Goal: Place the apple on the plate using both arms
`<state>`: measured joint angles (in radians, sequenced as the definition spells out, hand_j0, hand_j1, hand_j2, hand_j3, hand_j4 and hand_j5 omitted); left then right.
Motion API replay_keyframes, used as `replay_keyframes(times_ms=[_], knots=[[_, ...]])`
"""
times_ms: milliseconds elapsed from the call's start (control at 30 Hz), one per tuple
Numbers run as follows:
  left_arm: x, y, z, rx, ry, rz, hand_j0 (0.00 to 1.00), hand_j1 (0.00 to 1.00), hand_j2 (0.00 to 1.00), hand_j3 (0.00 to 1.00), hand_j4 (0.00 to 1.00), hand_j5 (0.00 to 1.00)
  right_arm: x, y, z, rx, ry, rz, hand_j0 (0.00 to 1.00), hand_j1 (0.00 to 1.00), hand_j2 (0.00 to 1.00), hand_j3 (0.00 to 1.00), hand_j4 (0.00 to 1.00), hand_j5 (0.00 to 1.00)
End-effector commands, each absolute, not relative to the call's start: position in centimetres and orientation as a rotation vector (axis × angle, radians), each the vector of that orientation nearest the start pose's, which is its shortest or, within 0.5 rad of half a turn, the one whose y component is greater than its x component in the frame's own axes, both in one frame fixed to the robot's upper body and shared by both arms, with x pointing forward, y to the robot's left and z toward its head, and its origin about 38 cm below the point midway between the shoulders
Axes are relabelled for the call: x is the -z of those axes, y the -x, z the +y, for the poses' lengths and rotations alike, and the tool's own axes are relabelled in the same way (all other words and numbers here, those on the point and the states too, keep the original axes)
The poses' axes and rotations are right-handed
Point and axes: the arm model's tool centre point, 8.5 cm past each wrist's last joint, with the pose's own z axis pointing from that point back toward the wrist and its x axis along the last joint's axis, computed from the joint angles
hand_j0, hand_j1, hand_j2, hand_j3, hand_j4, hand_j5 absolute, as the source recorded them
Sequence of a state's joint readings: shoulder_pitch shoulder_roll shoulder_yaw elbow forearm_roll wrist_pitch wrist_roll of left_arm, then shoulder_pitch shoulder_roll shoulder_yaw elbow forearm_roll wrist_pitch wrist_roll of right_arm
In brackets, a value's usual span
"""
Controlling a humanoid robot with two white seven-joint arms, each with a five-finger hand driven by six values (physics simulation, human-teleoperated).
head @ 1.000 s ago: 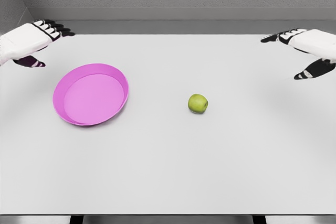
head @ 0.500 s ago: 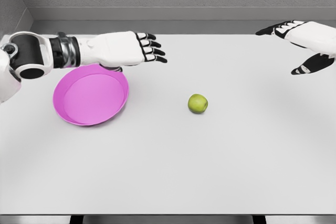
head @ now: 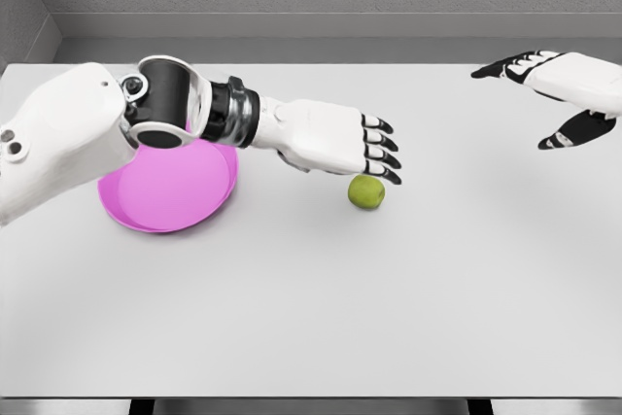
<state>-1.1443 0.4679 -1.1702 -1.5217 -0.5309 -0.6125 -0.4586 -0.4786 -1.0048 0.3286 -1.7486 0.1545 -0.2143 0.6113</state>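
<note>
A small green apple (head: 366,192) lies on the white table (head: 321,308), right of centre. The pink plate (head: 165,189) sits at the left, its upper part hidden by my left arm. My left hand (head: 374,153) reaches across from the left and hovers just above and left of the apple, fingers spread and holding nothing; its black fingertips (head: 389,173) are close over the apple's top. My right hand (head: 544,94) hangs open at the far right, well away from the apple.
A grey wall runs along the back of the table, with a corner at the upper left. The table's front edge (head: 311,397) shows at the bottom of the head view.
My left arm has swung from the far left over the plate and out to the apple. The right hand has barely shifted. The apple and the plate have not moved.
</note>
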Motion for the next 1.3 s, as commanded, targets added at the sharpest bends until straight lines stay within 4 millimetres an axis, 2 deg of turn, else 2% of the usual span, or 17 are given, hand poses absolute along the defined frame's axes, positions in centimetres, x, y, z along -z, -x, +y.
replay_keyframes(times_ms=[0,133,200,267,333,433,667,833,1000,1100,1267], knots=[[-26.1,-41.5,5.1,-2.607,0.164,1.625,1.0,1.0,1.0,1.0,1.0,1.0,-30.1,-40.0,-34.6,-1.756,0.519,-1.39,1.0,1.0,1.0,1.0,1.0,1.0],[-25.6,-41.1,4.3,-2.612,0.117,1.608,1.0,1.0,1.0,1.0,1.0,1.0,-29.9,-40.0,-34.6,-1.757,0.515,-1.387,1.0,1.0,1.0,1.0,1.0,1.0],[-25.3,-41.9,4.4,-2.641,0.142,1.591,1.0,1.0,1.0,1.0,1.0,1.0,-30.0,-40.0,-34.7,-1.756,0.516,-1.388,1.0,1.0,1.0,1.0,1.0,1.0],[-24.8,-42.2,4.2,-2.71,0.149,1.473,1.0,1.0,1.0,1.0,1.0,1.0,-29.9,-39.9,-34.6,-1.757,0.514,-1.387,1.0,1.0,1.0,1.0,1.0,1.0],[-24.5,-42.6,4.3,-2.722,0.173,1.448,1.0,1.0,1.0,1.0,1.0,1.0,-29.9,-39.9,-34.6,-1.757,0.514,-1.387,1.0,1.0,1.0,1.0,1.0,1.0],[-24.1,-42.6,3.6,-2.732,0.208,1.37,1.0,1.0,1.0,1.0,1.0,1.0,-30.0,-40.0,-34.6,-1.757,0.516,-1.389,1.0,1.0,1.0,1.0,1.0,1.0],[-23.9,-41.9,1.5,-2.695,0.197,1.346,1.0,1.0,1.0,1.0,1.0,1.0,-29.9,-39.9,-34.6,-1.757,0.514,-1.387,1.0,1.0,1.0,1.0,1.0,1.0],[-22.1,-42.3,-0.4,-2.741,0.157,1.302,1.0,1.0,1.0,1.0,1.0,1.0,-29.9,-39.9,-34.6,-1.757,0.514,-1.387,1.0,1.0,1.0,1.0,1.0,1.0],[-21.9,-42.4,-1.0,-2.736,0.199,1.235,1.0,1.0,1.0,1.0,1.0,1.0,-30.0,-40.0,-34.6,-1.757,0.516,-1.389,1.0,1.0,1.0,1.0,1.0,1.0],[-20.9,-43.6,-1.2,-2.786,0.209,1.207,1.0,1.0,1.0,1.0,1.0,1.0,-30.0,-40.0,-34.6,-1.757,0.516,-1.389,1.0,1.0,1.0,1.0,1.0,1.0],[-20.6,-44.5,-1.2,-2.82,0.232,1.189,1.0,1.0,1.0,1.0,1.0,1.0,-30.0,-40.0,-34.6,-1.757,0.516,-1.389,1.0,1.0,1.0,1.0,1.0,1.0]])
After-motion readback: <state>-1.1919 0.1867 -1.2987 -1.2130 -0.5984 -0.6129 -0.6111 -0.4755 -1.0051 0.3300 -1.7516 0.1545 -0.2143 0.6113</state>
